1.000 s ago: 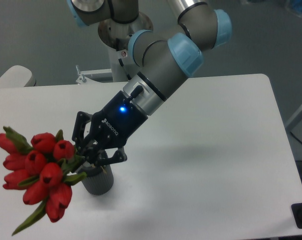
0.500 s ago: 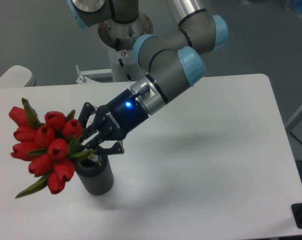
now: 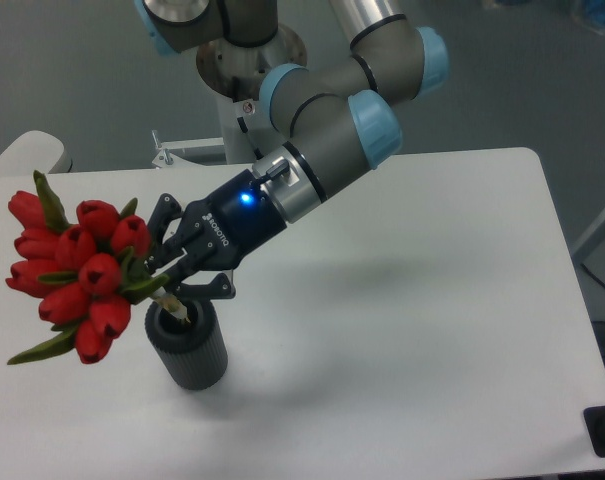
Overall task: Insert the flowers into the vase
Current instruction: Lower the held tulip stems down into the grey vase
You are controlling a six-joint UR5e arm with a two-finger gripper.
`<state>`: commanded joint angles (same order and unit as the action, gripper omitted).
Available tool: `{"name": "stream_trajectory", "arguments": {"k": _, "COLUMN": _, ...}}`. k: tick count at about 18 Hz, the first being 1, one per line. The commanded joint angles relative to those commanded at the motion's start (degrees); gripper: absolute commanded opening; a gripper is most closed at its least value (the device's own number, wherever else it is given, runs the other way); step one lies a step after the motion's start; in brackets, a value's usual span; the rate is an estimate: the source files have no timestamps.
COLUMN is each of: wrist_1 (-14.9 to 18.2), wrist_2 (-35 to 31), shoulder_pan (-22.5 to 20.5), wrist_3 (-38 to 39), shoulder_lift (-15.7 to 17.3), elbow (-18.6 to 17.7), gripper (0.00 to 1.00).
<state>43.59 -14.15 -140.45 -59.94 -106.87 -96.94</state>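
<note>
White tabletop (image 3: pixel 432 300) carries the dark ribbed vase (image 3: pixel 188 346), directly below the gripper (image 3: pixel 167 272); pale stem ends reach into its mouth. Red tulip buds of the flowers (image 3: pixel 77 275) fan out left of the fingers, tilted. The arm slants down-left, its fingers clamped on the stems.

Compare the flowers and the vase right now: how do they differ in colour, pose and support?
Colour: the flowers are bright red buds with green leaves; the vase is plain dark grey.
Pose: the flowers tilt, heads out to the left of the picture; the vase stands upright.
Support: the flowers are held by the gripper at their stems; the vase rests on the table.
Shared: the stem ends meet the vase's mouth.
</note>
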Motion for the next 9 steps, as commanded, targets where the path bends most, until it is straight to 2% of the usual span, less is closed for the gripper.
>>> {"name": "stream_trajectory", "arguments": {"k": 5, "wrist_1": 0.0, "wrist_2": -0.1, "shoulder_pan": 0.0, "wrist_3": -1.3, "shoulder_lift": -0.4, "elbow": -0.6, "gripper": 0.04}}
{"name": "stream_trajectory", "arguments": {"k": 9, "wrist_1": -0.1, "wrist_2": -0.1, "shoulder_pan": -0.2, "wrist_3": -6.0, "shoulder_lift": -0.5, "elbow": -3.8, "gripper": 0.04}}
